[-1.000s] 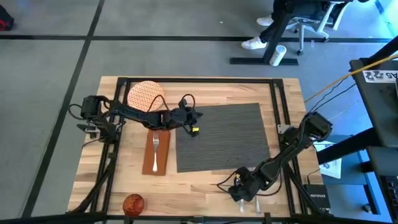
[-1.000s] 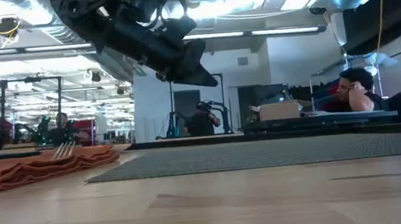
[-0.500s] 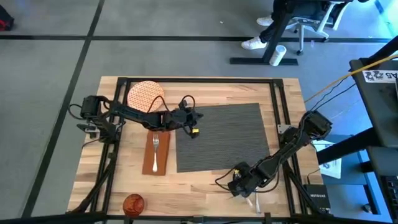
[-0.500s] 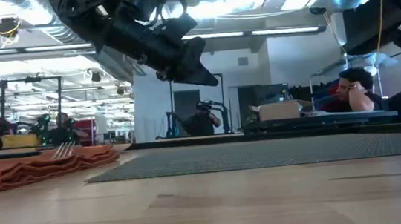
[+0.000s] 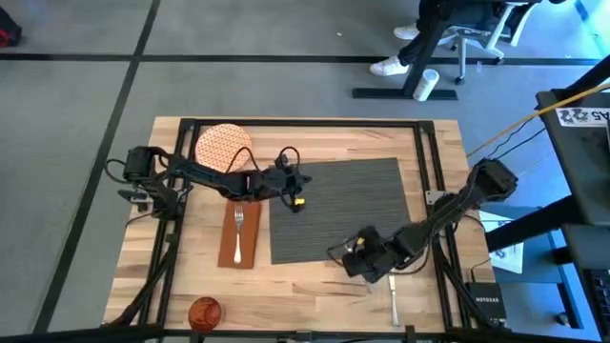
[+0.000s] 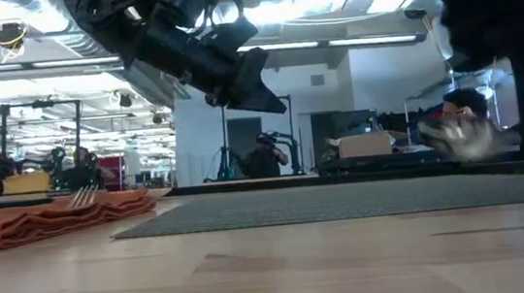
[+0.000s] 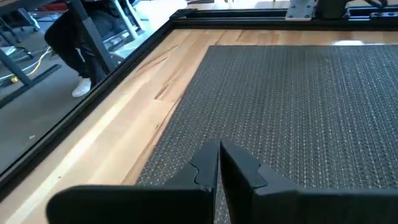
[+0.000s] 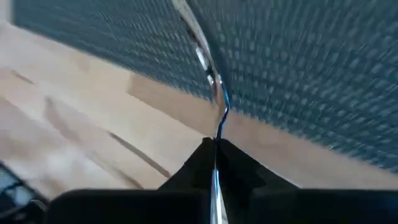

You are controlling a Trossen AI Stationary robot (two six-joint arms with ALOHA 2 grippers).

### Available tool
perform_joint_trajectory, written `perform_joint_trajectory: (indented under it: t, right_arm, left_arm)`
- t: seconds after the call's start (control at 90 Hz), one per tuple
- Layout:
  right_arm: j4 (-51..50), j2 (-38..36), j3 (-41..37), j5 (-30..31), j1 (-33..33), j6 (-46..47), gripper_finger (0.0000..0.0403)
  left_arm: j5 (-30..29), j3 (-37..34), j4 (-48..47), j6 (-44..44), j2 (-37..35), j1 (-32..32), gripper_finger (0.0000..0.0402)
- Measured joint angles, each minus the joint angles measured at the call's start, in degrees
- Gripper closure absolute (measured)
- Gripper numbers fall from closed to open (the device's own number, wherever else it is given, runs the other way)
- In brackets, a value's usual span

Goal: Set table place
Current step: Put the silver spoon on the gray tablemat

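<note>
Silver utensil: pinched at its handle between the right gripper's clenched fingers, stem running out ahead of the jaws; spoon or knife, cannot tell.
Right gripper: above the near edge of the dark grey placemat, over the wood table.
Second silver utensil: flat on the wood just beside the right gripper, nearer the front rail.
Left gripper: fingers pressed together, holding nothing, over the placemat's left edge.
Fork: on the brown napkin, left of the placemat.
Plate: far left corner.
Orange cup: near left edge.
</note>
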Motion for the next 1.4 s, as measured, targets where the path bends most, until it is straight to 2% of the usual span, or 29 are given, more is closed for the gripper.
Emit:
perform_joint_trajectory:
  t: [0.122, 0.3, 0.4, 0.622, 0.967, 1.4]
  right_arm:
    - [-10.0, -4.9, 0.0, 3.0, -1.9, -0.4, 0.0402]
    - [-30.6, -9.9, 0.1, 2.6, -3.2, 2.1, 0.0402]
    - [-36.5, -12.1, -0.9, 3.7, -3.2, 4.9, 0.0402]
    - [-35.7, -17.6, -8.4, 5.0, -3.1, 9.5, 0.0402]
    - [-24.3, -24.8, -21.3, 5.6, -5.4, 10.0, 0.0403]
    - [-21.3, -32.1, -23.1, 6.3, -18.0, 0.7, 0.0403]
  left_arm:
    - [0.1, 0.0, -0.1, 0.0, 0.0, 0.0, 0.0402]
    - [0.2, 0.0, -0.2, 0.1, 0.0, -0.3, 0.0402]
    - [0.2, 0.0, -0.1, 0.4, 0.0, -0.5, 0.0402]
    - [0.2, 0.0, 0.0, 0.5, 0.0, -0.5, 0.0402]
    - [0.2, 0.0, 0.0, 0.4, 0.0, -0.5, 0.0402]
    - [1.2, 0.0, 0.0, 0.4, 0.0, -0.5, 0.0402]
